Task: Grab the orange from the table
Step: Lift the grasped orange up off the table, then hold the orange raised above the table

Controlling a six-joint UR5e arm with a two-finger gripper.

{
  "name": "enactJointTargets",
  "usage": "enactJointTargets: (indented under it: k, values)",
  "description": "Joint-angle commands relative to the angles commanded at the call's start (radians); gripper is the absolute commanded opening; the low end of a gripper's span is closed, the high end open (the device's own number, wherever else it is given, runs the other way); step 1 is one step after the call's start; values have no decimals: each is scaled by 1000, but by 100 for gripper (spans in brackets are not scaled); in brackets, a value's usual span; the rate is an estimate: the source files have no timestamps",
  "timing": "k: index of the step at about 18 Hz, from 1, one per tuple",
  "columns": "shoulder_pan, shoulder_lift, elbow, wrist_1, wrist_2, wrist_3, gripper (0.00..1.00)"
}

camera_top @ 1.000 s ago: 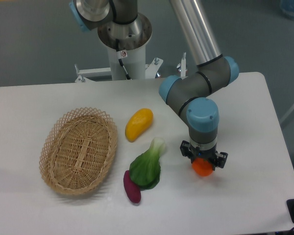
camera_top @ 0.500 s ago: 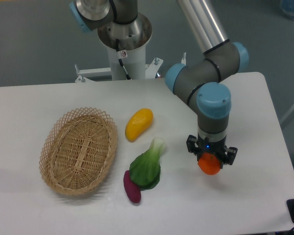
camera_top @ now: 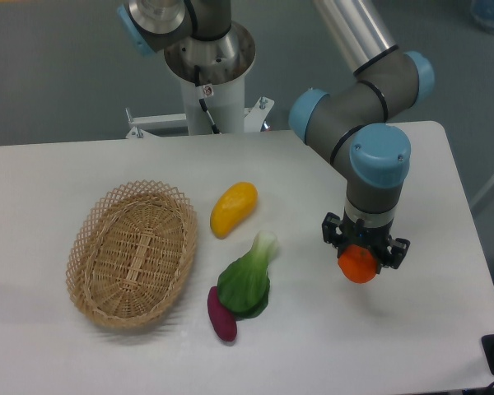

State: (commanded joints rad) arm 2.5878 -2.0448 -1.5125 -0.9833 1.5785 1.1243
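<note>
While clamped, the orange [camera_top: 359, 266] (bright) sits between end effector [camera_top: 363, 257] fingers.

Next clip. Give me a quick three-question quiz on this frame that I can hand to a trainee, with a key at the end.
1. True or false: the orange lies inside the wicker basket.
2. Which item lies closest to the bok choy? A) the mango B) the purple sweet potato C) the orange
3. Fill in: the gripper is shut on the ____.

Key
1. False. It sits between the gripper's fingers, to the right of the other produce, over the white table; the basket shows nothing in it.
2. B. The sweet potato lies against the bok choy's lower left edge.
3. orange
</note>
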Motion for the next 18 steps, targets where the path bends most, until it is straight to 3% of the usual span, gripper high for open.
enactJointTargets:
  k: [9, 18]
  values:
    - [-3, -6, 17, -5, 11, 110, 52]
    - [-3, -5, 18, -5, 21, 115, 52]
